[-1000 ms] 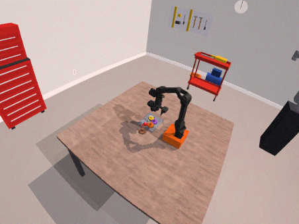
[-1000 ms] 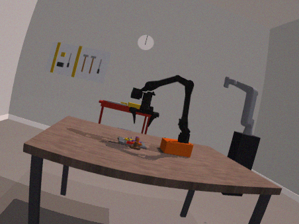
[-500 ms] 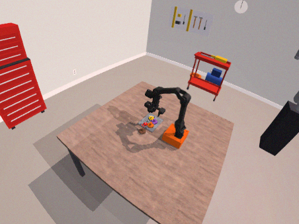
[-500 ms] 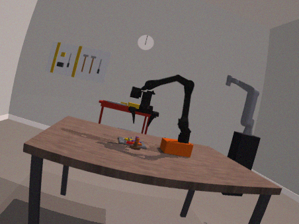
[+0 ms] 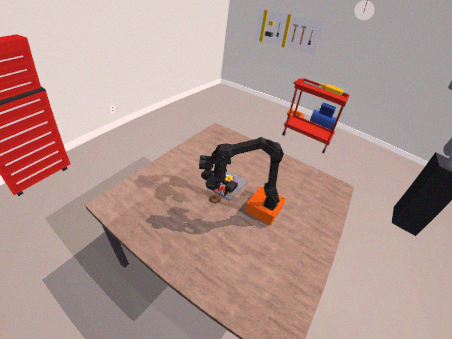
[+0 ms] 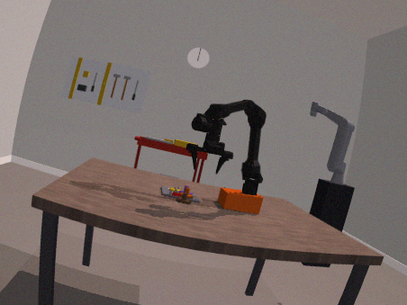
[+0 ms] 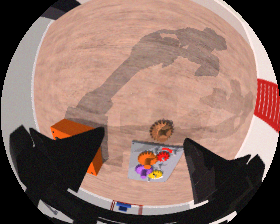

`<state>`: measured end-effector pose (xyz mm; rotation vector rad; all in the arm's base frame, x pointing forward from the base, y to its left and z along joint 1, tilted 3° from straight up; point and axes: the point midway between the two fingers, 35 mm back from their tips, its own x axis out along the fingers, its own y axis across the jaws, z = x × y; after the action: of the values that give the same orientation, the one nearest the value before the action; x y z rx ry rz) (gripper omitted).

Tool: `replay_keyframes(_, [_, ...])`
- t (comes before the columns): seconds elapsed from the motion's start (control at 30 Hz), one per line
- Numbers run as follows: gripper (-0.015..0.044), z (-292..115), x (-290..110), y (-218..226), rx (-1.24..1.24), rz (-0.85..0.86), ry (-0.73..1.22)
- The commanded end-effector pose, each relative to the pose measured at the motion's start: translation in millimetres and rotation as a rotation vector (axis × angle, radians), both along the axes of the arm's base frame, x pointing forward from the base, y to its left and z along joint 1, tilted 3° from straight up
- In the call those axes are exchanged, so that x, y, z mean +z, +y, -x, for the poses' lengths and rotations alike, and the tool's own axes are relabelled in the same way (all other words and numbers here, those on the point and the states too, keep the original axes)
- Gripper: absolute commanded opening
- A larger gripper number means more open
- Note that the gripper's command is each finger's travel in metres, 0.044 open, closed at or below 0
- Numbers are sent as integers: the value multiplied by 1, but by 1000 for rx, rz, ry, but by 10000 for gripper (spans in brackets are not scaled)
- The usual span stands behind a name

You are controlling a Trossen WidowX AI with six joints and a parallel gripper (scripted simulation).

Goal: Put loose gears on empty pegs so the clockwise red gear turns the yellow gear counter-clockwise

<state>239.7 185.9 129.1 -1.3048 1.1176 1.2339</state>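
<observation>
My gripper (image 7: 145,137) (image 6: 206,172) is open and empty, above the table and the grey board (image 7: 133,161) (image 5: 241,183). In the wrist view the red gear (image 7: 163,156) is on the board beside its red arrow, and the orange gear (image 7: 146,159) is beside the red one. The purple gear (image 7: 143,171) is between the orange gear and the yellow gear (image 7: 155,174). Neighbouring gears look in contact; whether each sits fully flat is too small to tell. A brown gear (image 7: 162,131) (image 5: 214,198) (image 6: 184,201) stands on the table just off the board's edge.
The orange base block (image 5: 265,206) (image 6: 240,201) (image 7: 75,128) of the arm stands on the wooden table (image 5: 200,262) beside the board. A red cart (image 5: 310,129) and a red tool cabinet (image 5: 30,127) stand on the floor beyond the table.
</observation>
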Motion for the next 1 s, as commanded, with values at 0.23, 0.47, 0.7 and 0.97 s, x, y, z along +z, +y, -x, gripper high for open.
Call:
replay_keyframes(0.23, [440,62,10,70,-3,-4,-5])
replay_keyframes(0.47, [440,62,10,70,-3,-4,-5])
replay_keyframes(0.7, [440,62,10,70,-3,-4,-5])
replay_keyframes(0.97, [440,62,10,70,-3,-4,-5])
